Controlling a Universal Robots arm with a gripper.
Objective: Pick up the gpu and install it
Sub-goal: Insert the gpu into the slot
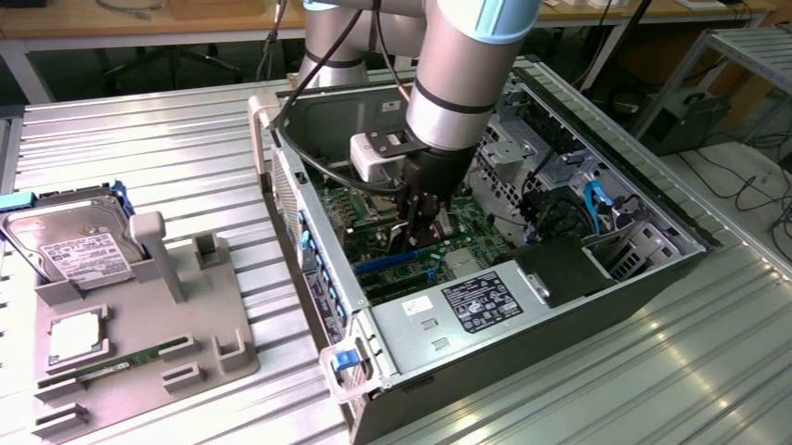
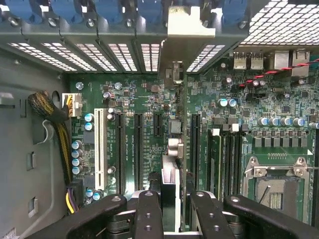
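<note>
The black fingers [image 2: 169, 209] are clamped on the slim black gpu card [image 2: 169, 169], held edge-on inside the open grey computer case [image 1: 409, 343] directly over the green motherboard [image 2: 144, 129] slots, its silver bracket at the rear openings; pickup complete, seating judged unfinished.

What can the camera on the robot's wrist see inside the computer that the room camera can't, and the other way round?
Wrist view alone: the white expansion slot, the empty processor socket and the card's metal bracket against the rear slot openings. Exterior view alone: the grey parts tray beside the case, with a hard drive and a memory stick, plus the arm. Both: the gripper closed on the gpu, held edge-on above the green motherboard.
</note>
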